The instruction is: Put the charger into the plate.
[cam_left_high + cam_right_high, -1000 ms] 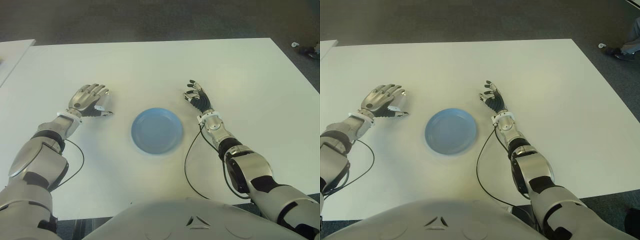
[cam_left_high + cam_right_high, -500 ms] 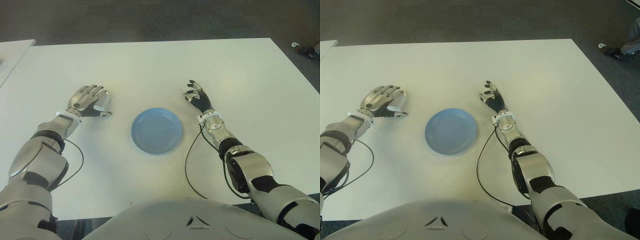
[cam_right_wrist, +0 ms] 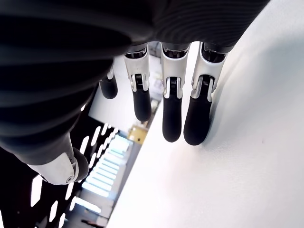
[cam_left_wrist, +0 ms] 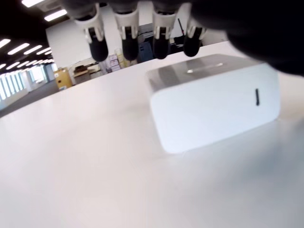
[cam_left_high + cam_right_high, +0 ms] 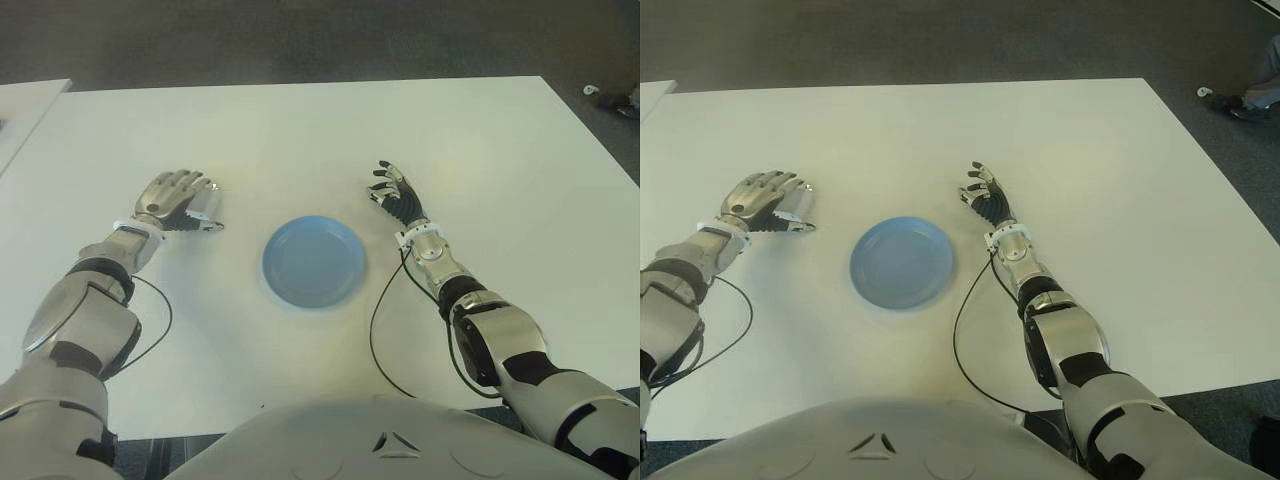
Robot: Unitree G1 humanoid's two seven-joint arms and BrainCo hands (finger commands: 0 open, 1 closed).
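Under left hand (image 5: pixel 172 200) — marked charger (image 4: pixel 213 104)

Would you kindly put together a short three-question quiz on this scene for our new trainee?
1. True or false: the white charger already lies in the blue plate.
2. Which hand hovers over the charger?
A. left hand
B. right hand
3. Fill in: the plate sits on the white table ______ the two hands.

Key:
1. False. The charger sits on the table under the left hand's open fingers, and the plate holds nothing.
2. A. The right hand is open and holds nothing, on the plate's right.
3. between
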